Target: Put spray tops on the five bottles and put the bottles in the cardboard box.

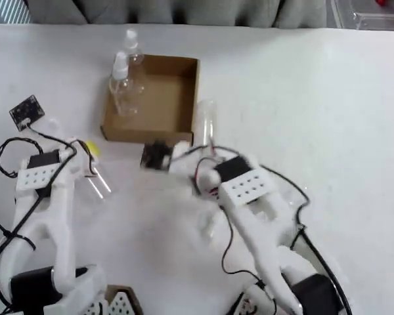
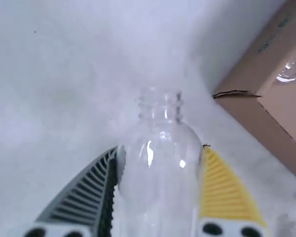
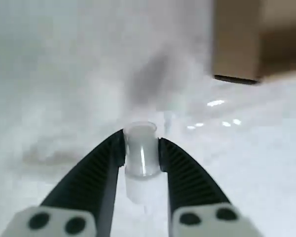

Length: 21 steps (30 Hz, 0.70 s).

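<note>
Left gripper (image 2: 161,152) clamps the uncapped bottle (image 2: 159,170); right gripper (image 3: 141,140) clamps a spray top (image 3: 139,160). Centre the top over the threaded neck (image 2: 160,105), keep both axes aligned, then lower.

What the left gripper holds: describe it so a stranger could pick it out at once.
Start at the cardboard box on the white table, then go to the left gripper nearby. Its grey and yellow fingers clamp a clear bottle. Its threaded neck is bare, unlike the spray-topped bottle standing in the box.
</note>
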{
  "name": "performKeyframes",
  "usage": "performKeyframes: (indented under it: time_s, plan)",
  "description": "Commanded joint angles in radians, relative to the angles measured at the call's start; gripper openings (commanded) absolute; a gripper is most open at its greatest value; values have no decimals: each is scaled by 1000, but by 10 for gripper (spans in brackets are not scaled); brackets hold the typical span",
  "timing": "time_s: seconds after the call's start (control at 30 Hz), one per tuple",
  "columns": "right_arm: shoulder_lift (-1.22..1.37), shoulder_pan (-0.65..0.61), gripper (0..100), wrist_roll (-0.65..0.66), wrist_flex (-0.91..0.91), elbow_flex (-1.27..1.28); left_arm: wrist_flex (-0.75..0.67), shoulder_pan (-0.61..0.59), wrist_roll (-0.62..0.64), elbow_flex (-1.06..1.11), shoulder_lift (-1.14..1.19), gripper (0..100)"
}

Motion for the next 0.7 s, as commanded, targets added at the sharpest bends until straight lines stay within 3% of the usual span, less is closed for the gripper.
performKeyframes:
  time_s: [0.0,0.13,0.27,0.5,0.67]
  plan:
    - [-137,119,15,-265,31,-133,-25,-4,-12,-5,-47,20]
    - [-266,265,15,-554,33,-167,-34,-2,-12,-5,-48,20]
    - [-389,389,15,-684,38,-161,-40,-2,-12,14,-58,20]
    - [-527,503,15,-583,297,-161,-31,24,-12,-5,-71,20]
    - [-598,552,15,-554,437,-161,51,87,-14,-6,-246,20]
